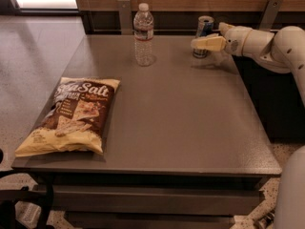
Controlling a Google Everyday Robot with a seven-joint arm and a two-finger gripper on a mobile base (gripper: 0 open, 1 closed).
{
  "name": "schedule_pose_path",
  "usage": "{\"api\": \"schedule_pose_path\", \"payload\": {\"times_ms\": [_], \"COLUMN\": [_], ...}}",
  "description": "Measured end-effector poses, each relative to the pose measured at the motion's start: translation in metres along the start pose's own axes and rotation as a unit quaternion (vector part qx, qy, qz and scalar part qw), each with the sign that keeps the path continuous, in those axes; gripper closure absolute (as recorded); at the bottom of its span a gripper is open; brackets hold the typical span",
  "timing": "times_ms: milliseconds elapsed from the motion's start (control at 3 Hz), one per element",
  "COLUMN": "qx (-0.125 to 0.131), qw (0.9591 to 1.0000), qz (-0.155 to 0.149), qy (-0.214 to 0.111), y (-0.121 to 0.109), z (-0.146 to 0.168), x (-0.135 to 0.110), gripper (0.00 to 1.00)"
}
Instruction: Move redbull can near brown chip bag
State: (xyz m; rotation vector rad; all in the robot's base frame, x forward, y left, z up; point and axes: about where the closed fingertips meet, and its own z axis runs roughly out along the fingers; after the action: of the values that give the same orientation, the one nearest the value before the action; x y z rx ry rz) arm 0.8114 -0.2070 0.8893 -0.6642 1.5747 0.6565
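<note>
Grey table (190, 128) holds the can (205, 25) at its far right, bag (76, 116) well apart at near left. Gripper (206, 42) is at the can; whether it grips, I cannot tell. A loose hold could topple the can mid-carry

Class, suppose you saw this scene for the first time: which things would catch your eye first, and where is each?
The large brown and pale yellow crinkly chip bag lies flat at the grey table's front left corner. At the far edge, the robot's gripper is at the slim silver and blue redbull can, with a clear plastic water bottle standing left of it in the picture.
</note>
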Motion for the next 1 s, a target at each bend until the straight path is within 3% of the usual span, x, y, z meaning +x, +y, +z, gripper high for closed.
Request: {"api": "schedule_pose_path", "payload": {"times_ms": [333, 1000], "qx": [-0.003, -0.008], "qw": [1.0000, 1.0000], "qz": [0.002, 0.003], "qy": [0.000, 0.001], "y": [0.0016, 0.0053], "z": [0.0040, 0.0105], "x": [0.0014, 0.0025], "gripper": [0.16, 0.62]}}
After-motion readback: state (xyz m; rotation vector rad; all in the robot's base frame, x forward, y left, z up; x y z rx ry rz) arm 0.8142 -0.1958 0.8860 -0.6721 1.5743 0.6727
